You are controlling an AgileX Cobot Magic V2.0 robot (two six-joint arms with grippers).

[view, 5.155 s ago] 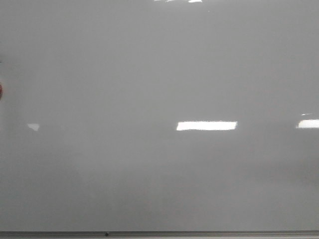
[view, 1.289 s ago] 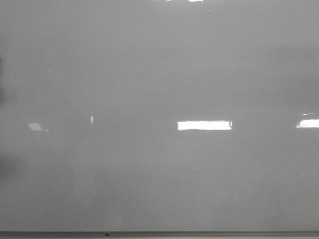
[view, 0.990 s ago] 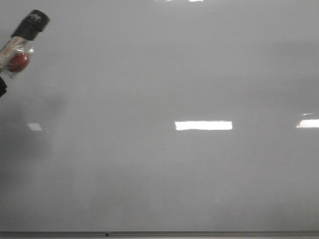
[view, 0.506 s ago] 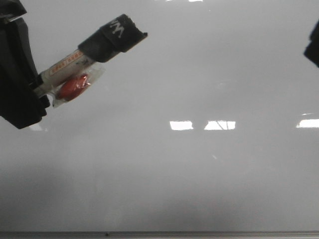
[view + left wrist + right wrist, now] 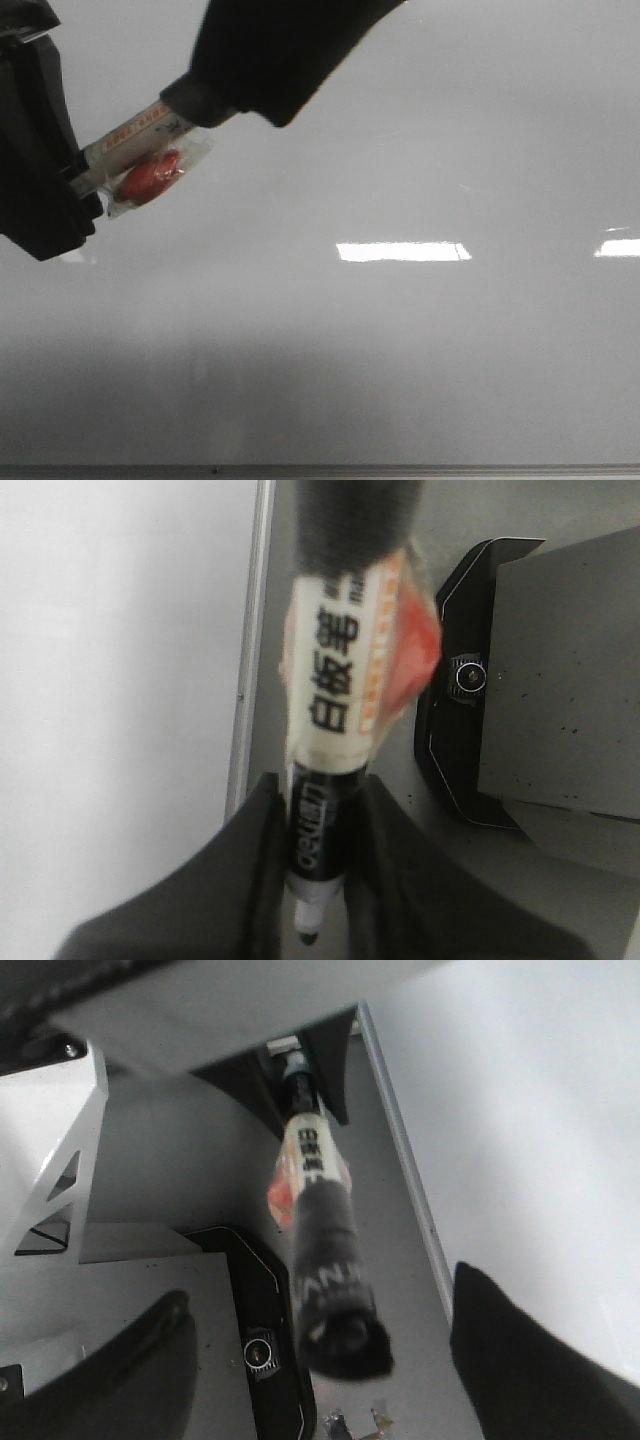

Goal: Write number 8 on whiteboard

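Two grippers meet at the upper left of the front view, in front of the whiteboard (image 5: 420, 360), a glossy pale grey face that fills the frame, with bright reflections (image 5: 403, 251) across its middle and a thin metal edge (image 5: 320, 468) along the bottom. The left gripper (image 5: 70, 195), a black block at the left border, is clamped near the writing tip of a marker (image 5: 135, 135) that slants up to the right with a red tag (image 5: 150, 175) on its barrel. The right gripper (image 5: 280, 50) is a dark blur at the top, covering the marker's cap end. To the right of and below them the board lies in open view. In the left wrist view, the left gripper (image 5: 320, 880) has its dark fingers (image 5: 250, 880) pressed on both sides of the marker (image 5: 340, 670), the cap (image 5: 355, 520) at the far end; the whiteboard (image 5: 110, 680) and its edge (image 5: 250, 680) run beside it, and a black unit (image 5: 470, 675) with a lens sits on a grey surface on the other side. In the right wrist view, the right gripper (image 5: 320, 1295) has its fingers (image 5: 120, 1380) spread wide, the cap (image 5: 340, 1320) between them without visible contact; the marker (image 5: 310, 1155) leads back to the left gripper (image 5: 300, 1070), and the whiteboard (image 5: 520, 1110) is just beside it.
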